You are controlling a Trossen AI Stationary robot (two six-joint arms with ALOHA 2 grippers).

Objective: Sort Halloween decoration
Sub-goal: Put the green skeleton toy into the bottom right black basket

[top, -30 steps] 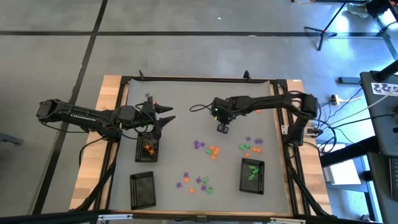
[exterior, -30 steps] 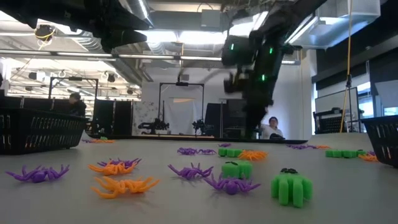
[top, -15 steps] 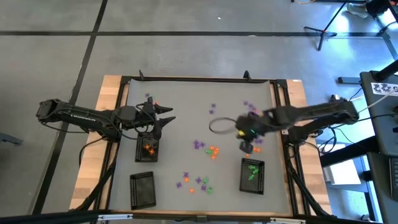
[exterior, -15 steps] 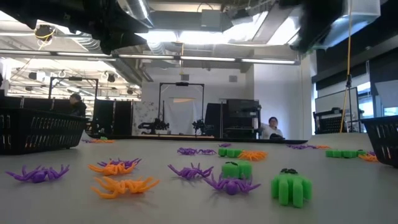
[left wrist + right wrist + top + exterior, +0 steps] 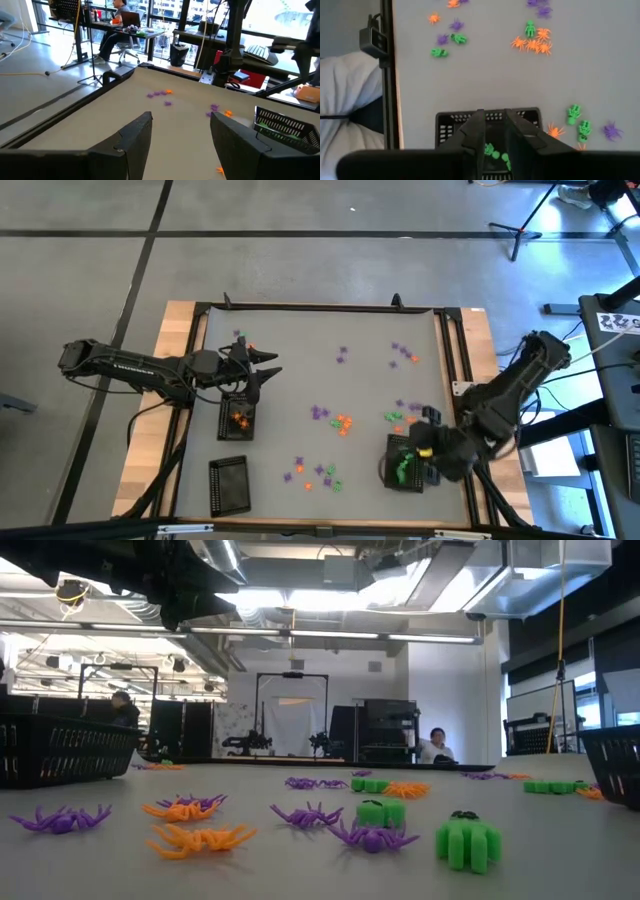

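Observation:
The Halloween decoration is small orange, purple and green trinkets strewn over the grey table (image 5: 300, 380), with clusters at the middle (image 5: 343, 422) and near edge (image 5: 312, 472). In the low view they lie close by (image 5: 200, 837). My right gripper (image 5: 495, 140) hovers, slightly open, over the black mesh tray (image 5: 405, 462) at the near right, which holds green trinkets (image 5: 496, 154); nothing sits between its fingers. My left gripper (image 5: 180, 140) stands half open and empty, held level above the table's left side (image 5: 268, 370), just beyond a tray with orange trinkets (image 5: 238, 418).
A third black mesh tray (image 5: 229, 485) stands at the near left. The table has a raised black frame (image 5: 320, 308). People sit in the room beyond the table (image 5: 435, 745). Between the clusters the grey surface is bare.
My right gripper has swung from the table's middle toward the right and near edges and risen, ending above the tray with green trinkets; it has left the low view. The trinkets on the table lie as before.

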